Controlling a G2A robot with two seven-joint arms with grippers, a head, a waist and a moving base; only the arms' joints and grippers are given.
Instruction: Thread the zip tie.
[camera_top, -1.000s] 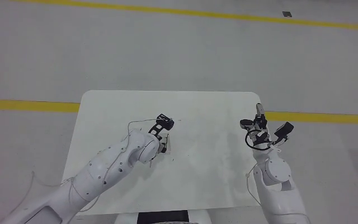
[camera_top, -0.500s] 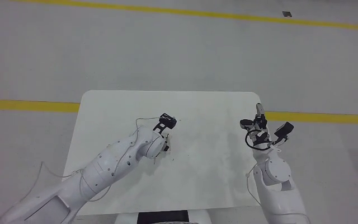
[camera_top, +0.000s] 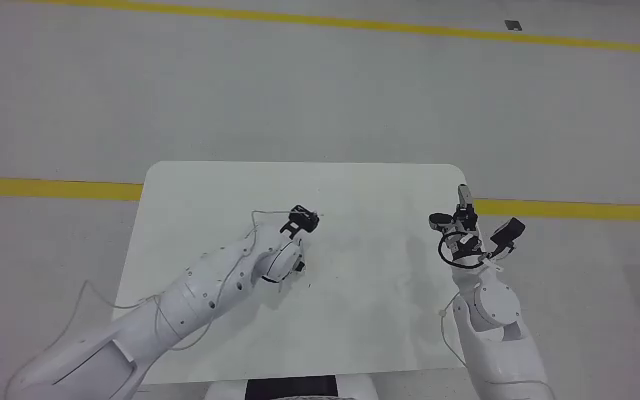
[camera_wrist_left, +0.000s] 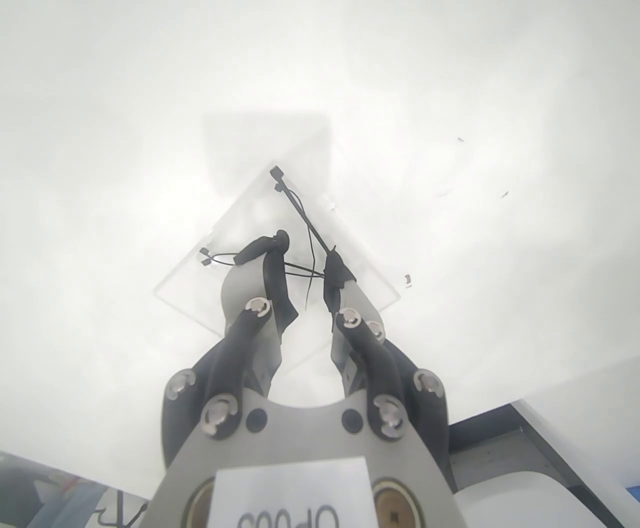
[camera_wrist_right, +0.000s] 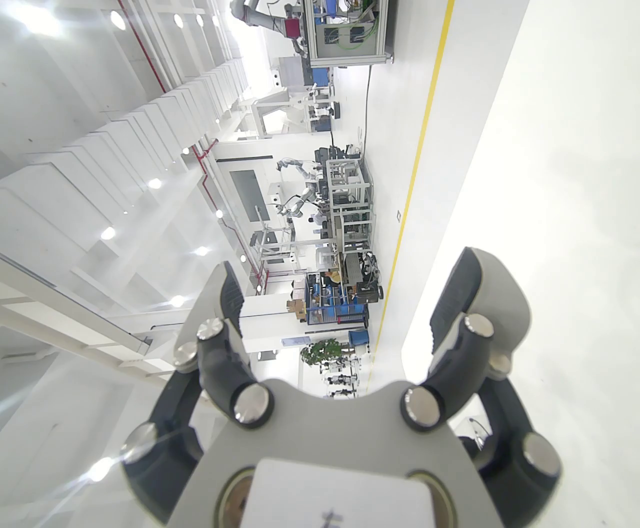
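left jaws apart over zip tie (camera_wrist_left: 302, 212)

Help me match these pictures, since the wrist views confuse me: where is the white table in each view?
Top view: the white table sits mid-picture.
Left wrist view: it lies under the clear plate and the left gripper.
Right wrist view: apparently it runs beside the right gripper.
Shared landmark: the yellow floor line, in the top and right wrist views.

Plate (camera_wrist_left: 250, 220): on the table (camera_wrist_left: 450, 125), beneath the left claw (camera_wrist_left: 306, 250).
Zip ties (camera_wrist_left: 295, 201): on the plate, between and beyond its fingertips (camera_wrist_left: 280, 241).
Right claw (camera_wrist_right: 345, 270): by the table's right edge.
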